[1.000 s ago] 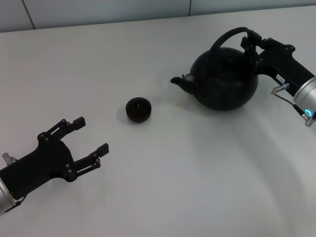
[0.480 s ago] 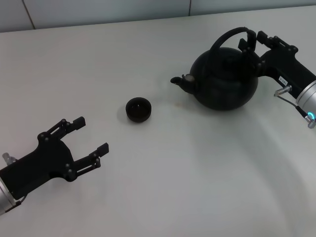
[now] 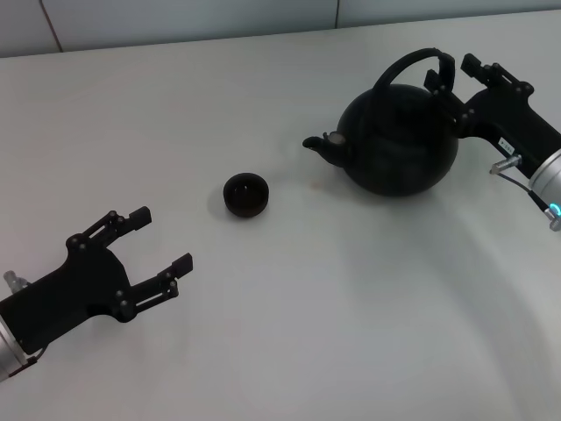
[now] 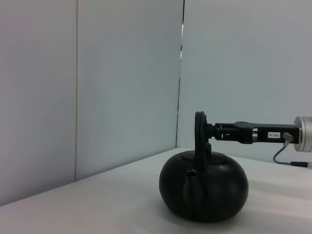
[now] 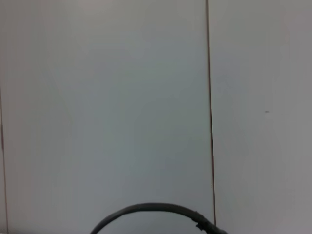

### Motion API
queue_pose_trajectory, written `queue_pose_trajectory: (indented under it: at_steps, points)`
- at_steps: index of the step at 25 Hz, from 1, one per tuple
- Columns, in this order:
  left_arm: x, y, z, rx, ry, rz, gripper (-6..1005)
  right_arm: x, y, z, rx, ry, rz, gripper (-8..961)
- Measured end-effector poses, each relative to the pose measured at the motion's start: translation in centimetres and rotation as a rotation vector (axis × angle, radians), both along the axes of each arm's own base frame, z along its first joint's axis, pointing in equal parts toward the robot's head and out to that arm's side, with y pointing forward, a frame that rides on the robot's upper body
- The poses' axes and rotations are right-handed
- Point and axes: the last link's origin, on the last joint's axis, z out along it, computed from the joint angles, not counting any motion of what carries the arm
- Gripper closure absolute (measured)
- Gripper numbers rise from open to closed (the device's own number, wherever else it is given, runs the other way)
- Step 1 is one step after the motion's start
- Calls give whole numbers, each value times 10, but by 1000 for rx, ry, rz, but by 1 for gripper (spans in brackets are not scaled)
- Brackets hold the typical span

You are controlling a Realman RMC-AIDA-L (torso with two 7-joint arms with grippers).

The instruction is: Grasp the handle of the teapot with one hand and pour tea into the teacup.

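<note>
The black teapot (image 3: 399,145) stands on the white table, its spout towards the small dark teacup (image 3: 245,194) to its left. The arched handle (image 3: 412,60) rises over the pot. My right gripper (image 3: 453,70) is at the handle's right end with its fingers spread open on either side of it. The left wrist view shows the teapot (image 4: 204,192), its handle (image 4: 200,131) and the right gripper (image 4: 216,130) right against it. The right wrist view shows only the handle's arc (image 5: 156,209). My left gripper (image 3: 160,239) rests open and empty at the front left. No tea is visible.
The white table (image 3: 351,307) stretches in front of and between the arms. A pale wall (image 3: 175,17) runs along the table's far edge.
My right gripper has drawn back a little to the right and its fingers have spread apart at the handle. The teapot, teacup and left arm have not moved.
</note>
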Motion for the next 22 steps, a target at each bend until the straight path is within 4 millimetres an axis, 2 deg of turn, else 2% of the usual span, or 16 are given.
queue_pose_trajectory:
  at_steps: [3, 7, 10, 11, 12, 14, 22]
  points:
    - [0, 0, 0, 0, 0, -1, 139, 0, -6, 3, 12, 19, 22, 336]
    - [0, -1, 0, 0, 0, -1, 139, 3, -25, 10, 31, 62, 65, 320]
    - [0, 0, 0, 2, 2, -4, 139, 7, -43, 17, 27, 88, 104, 307]
    - [0, 0, 0, 2, 2, -4, 139, 9, -56, 23, 24, 96, 137, 303]
    - [0, 0, 0, 2, 2, -4, 139, 9, -56, 23, 24, 96, 137, 299]
    - [0, 0, 0, 1, 1, -6, 139, 12, -69, 32, -31, 113, 176, 290]
    - [0, 1, 2, 4, 4, -8, 139, 11, -77, 41, -256, 93, 233, 257]
